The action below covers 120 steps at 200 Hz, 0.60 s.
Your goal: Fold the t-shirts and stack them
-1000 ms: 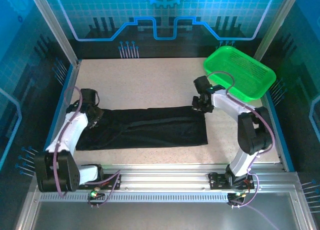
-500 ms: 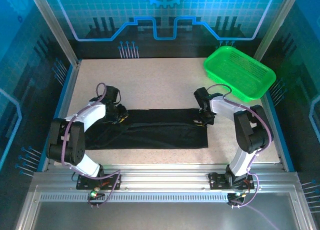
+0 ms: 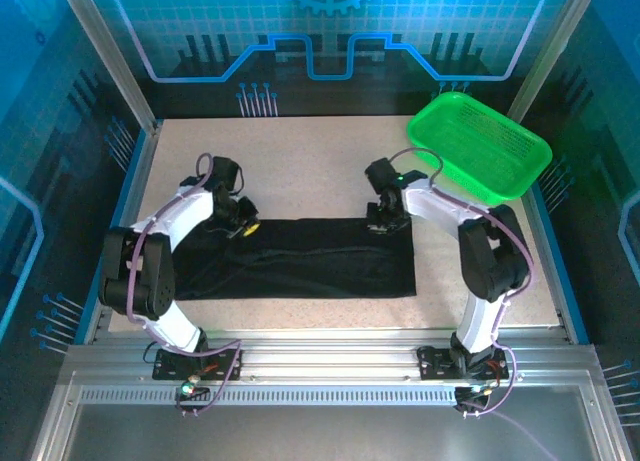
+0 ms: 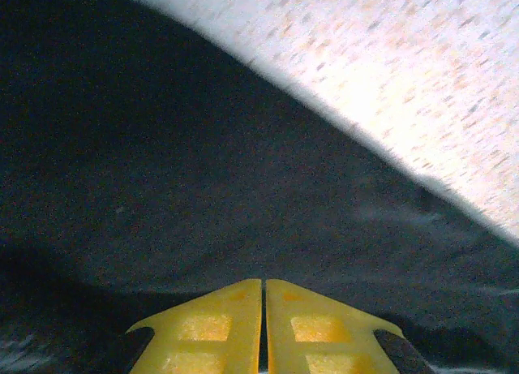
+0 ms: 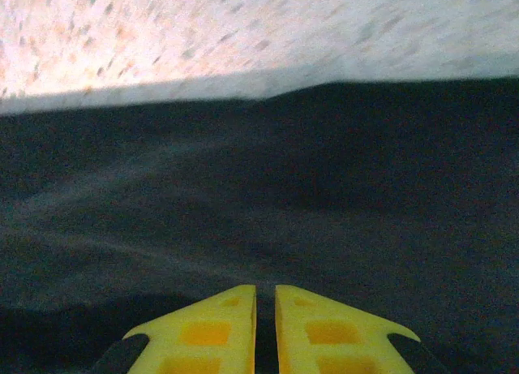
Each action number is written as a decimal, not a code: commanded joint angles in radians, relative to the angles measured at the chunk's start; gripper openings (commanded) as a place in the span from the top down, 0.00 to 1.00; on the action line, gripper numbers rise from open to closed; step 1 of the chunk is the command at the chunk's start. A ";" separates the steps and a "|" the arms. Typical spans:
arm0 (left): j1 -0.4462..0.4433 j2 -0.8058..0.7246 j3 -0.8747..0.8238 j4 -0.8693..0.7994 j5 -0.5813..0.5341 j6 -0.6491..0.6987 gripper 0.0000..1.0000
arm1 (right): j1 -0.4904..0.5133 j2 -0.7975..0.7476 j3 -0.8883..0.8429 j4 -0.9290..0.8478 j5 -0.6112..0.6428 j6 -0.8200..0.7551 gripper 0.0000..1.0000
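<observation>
One black t-shirt [image 3: 310, 263] lies as a long folded strip across the middle of the speckled table [image 3: 300, 166]. My left gripper [image 3: 243, 230] hovers above the strip's far edge near its left end. In the left wrist view its yellow fingers [image 4: 219, 325] are pressed together, tips [image 4: 263, 283] above the black cloth [image 4: 162, 163]. My right gripper [image 3: 385, 221] sits on the far edge near the right end. Its yellow fingers [image 5: 203, 329] stand a narrow slit apart, and dark fabric [image 5: 243, 195] fills the slit at the tips [image 5: 265, 289].
A green mesh basket [image 3: 480, 146] stands at the table's back right corner, just behind the right arm. Bare tabletop stretches behind the shirt and in a narrow band in front of it. Metal frame rails border the table at the left, right and front.
The left gripper has swung in from the strip's left end to the far edge and closed. The right gripper has moved left along the far edge. The shirt has barely shifted.
</observation>
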 commanded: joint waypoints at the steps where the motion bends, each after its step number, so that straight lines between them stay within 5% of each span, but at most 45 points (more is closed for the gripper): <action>1: -0.027 0.102 0.055 -0.012 0.020 -0.034 0.89 | 0.018 0.086 0.026 -0.058 -0.033 0.057 0.84; 69: -0.136 0.308 0.061 0.059 0.140 -0.105 0.90 | -0.171 0.231 0.152 -0.193 -0.036 0.001 0.85; 120: -0.185 0.474 0.313 0.113 0.176 -0.168 0.82 | -0.326 0.401 0.407 -0.270 -0.006 -0.095 0.84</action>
